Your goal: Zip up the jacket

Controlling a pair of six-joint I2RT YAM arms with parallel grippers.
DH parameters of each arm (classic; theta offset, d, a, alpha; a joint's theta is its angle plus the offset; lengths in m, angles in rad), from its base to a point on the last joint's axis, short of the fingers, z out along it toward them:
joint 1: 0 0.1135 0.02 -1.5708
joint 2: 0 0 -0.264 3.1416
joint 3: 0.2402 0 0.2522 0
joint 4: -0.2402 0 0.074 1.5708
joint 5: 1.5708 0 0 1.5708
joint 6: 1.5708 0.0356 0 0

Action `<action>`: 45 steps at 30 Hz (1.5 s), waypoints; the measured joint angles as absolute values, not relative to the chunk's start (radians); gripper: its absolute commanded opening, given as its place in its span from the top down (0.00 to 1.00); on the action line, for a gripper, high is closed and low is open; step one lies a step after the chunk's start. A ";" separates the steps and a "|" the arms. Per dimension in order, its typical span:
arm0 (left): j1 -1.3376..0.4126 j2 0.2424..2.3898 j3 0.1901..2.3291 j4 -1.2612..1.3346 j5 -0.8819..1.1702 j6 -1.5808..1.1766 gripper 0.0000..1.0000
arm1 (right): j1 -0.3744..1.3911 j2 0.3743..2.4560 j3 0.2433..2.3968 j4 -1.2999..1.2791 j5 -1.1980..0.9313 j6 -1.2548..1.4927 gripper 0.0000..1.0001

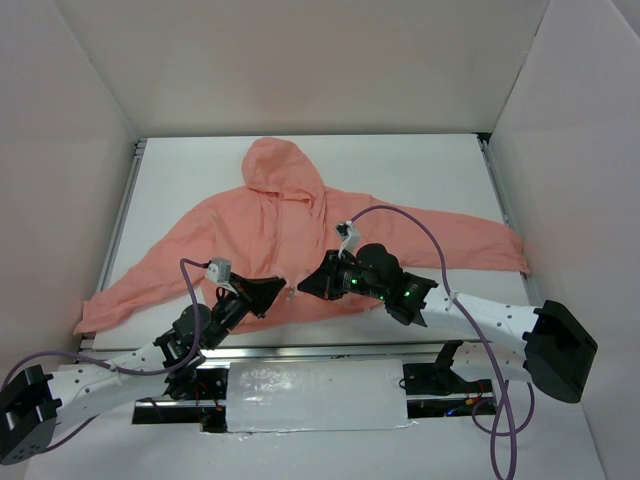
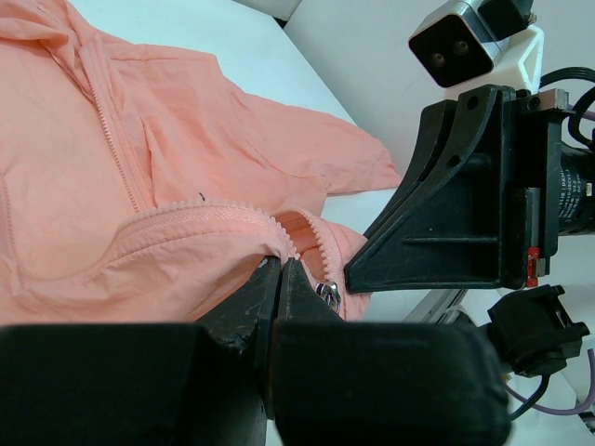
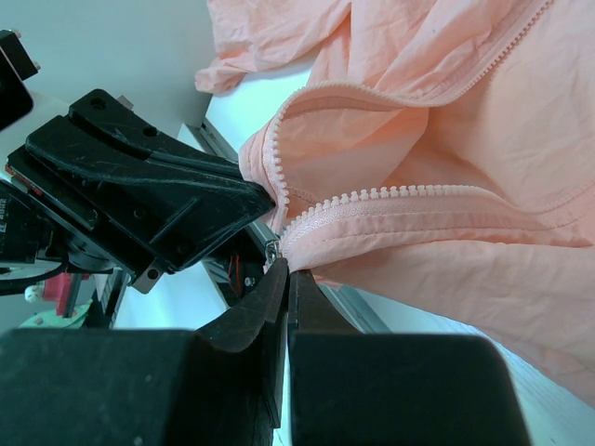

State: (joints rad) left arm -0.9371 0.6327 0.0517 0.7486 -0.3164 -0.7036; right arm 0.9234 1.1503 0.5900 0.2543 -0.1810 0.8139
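The salmon-pink jacket (image 1: 290, 230) lies spread flat on the white table (image 1: 180, 170), hood at the far end and sleeves out to both sides. My two grippers meet at its near hem, at the bottom of the front zipper. The left gripper (image 1: 280, 288) (image 2: 281, 263) is shut on the hem fabric at the end of one row of zipper teeth (image 2: 204, 216). A small metal slider (image 2: 328, 294) shows just right of its tips. The right gripper (image 1: 303, 285) (image 3: 286, 269) is shut on the other side's hem, under its row of teeth (image 3: 390, 197). The lower zipper gapes open.
White walls enclose the table on three sides. A metal rail (image 1: 330, 350) runs along the near edge, with a foil-covered panel (image 1: 315, 395) below it. Purple cables (image 1: 420, 225) loop over both arms. The two gripper bodies nearly touch each other.
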 measured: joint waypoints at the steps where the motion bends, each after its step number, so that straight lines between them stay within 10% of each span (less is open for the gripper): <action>1: -0.937 0.633 0.052 0.749 -0.316 -0.703 1.00 | 0.923 1.150 0.590 0.254 -0.181 0.814 1.00; 45: -0.937 0.589 0.050 0.743 -0.300 -0.710 1.00 | 0.910 1.114 0.482 0.454 -0.225 0.777 1.00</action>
State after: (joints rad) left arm -0.9371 0.5888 0.0502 0.7429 -0.3004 -0.7105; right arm 0.9100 1.1145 0.4820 0.4538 -0.2253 0.7769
